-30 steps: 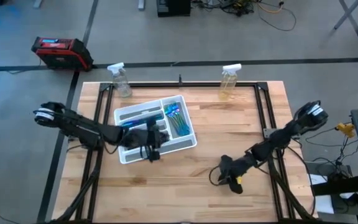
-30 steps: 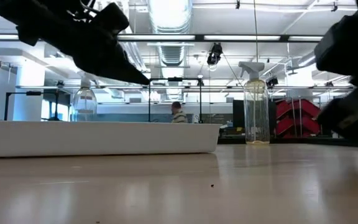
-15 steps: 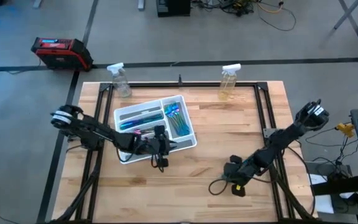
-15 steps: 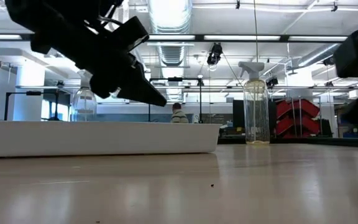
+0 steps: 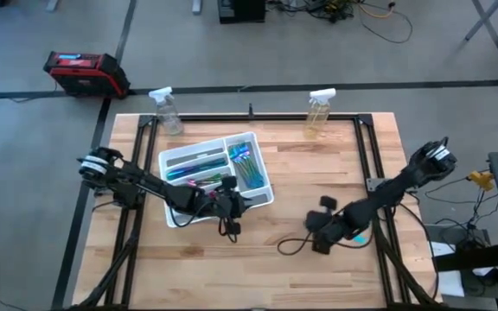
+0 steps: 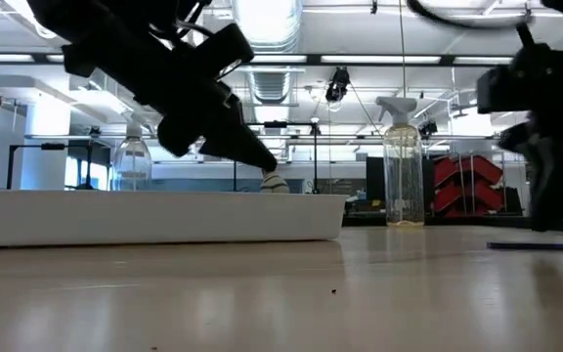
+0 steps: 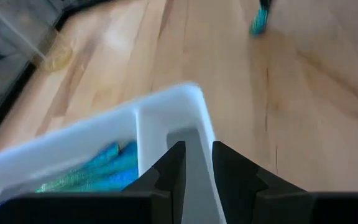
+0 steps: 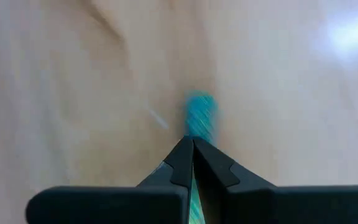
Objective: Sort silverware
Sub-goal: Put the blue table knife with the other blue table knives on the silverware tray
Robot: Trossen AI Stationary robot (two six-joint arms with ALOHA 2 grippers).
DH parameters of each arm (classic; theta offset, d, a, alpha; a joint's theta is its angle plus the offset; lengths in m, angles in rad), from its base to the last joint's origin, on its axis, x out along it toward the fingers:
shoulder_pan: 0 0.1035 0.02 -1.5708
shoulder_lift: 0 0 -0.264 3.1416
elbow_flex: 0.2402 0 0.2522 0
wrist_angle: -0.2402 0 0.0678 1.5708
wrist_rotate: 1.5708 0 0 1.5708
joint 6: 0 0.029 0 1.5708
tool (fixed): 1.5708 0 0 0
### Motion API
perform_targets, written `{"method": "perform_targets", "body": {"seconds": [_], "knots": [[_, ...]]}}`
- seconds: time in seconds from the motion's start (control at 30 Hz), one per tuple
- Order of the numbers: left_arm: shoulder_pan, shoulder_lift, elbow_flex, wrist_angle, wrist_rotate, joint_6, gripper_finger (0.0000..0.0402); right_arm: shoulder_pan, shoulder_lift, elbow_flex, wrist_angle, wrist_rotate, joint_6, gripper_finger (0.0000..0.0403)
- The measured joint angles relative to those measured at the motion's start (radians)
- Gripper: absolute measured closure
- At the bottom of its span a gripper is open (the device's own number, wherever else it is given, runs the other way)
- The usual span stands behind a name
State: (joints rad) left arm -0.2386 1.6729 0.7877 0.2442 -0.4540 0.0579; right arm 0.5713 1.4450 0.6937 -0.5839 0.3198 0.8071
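One teal utensil [image 8: 199, 118] is pinched in the right gripper [image 8: 191, 149]; a thin grip might drop it. The left gripper [image 7: 196, 163], slightly apart and holding nothing, hangs over the tray [image 5: 262, 192].

Teal silverware [image 5: 247, 164] in tray, one utensil [image 8: 199, 118] gripper-pinched

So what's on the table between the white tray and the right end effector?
Only bare wood in the high view, between the tray and the right end effector, shut on a teal utensil.
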Motion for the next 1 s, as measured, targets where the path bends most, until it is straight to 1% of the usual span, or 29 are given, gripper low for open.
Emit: {"method": "perform_targets", "body": {"seconds": [0.03, 0.13, 0.23, 0.37, 0.5, 0.57, 0.67, 0.87, 0.93, 1.0], "knots": [[0.000, 0.008, -0.001, 0.009, -0.001, -0.011, 0.0338, 0.015, -0.026, -0.001, -0.073, 0.003, 0.049, 0.0403], [-0.008, 0.013, -0.019, 0.013, -0.005, -0.032, 0.0338, 0.076, -0.089, -0.001, -0.181, -0.017, 0.185, 0.0403], [-0.015, 0.040, -0.020, 0.042, -0.007, -0.049, 0.0338, 0.154, -0.133, -0.003, -0.284, -0.101, 0.342, 0.0403], [-0.026, 0.068, -0.021, 0.061, -0.008, -0.053, 0.0338, 0.238, -0.129, -0.011, -0.324, -0.240, 0.534, 0.0403], [-0.036, 0.079, -0.014, 0.063, -0.008, -0.053, 0.0338, 0.281, -0.069, -0.013, -0.320, -0.318, 0.624, 0.0403], [-0.040, 0.079, -0.014, 0.060, -0.009, -0.053, 0.0338, 0.287, -0.041, -0.015, -0.308, -0.326, 0.637, 0.0403], [-0.053, 0.077, -0.014, 0.062, -0.009, -0.065, 0.0338, 0.284, 0.006, -0.015, -0.236, -0.328, 0.616, 0.0403], [-0.089, 0.070, -0.005, 0.053, -0.010, -0.068, 0.0338, 0.229, 0.077, 0.004, -0.118, -0.311, 0.579, 0.0403], [-0.102, 0.064, -0.001, 0.057, -0.010, -0.066, 0.0338, 0.202, 0.087, 0.017, -0.078, -0.289, 0.570, 0.0403], [-0.112, 0.065, 0.012, 0.060, -0.010, -0.065, 0.0338, 0.180, 0.085, 0.026, -0.009, -0.231, 0.563, 0.0403]]}}
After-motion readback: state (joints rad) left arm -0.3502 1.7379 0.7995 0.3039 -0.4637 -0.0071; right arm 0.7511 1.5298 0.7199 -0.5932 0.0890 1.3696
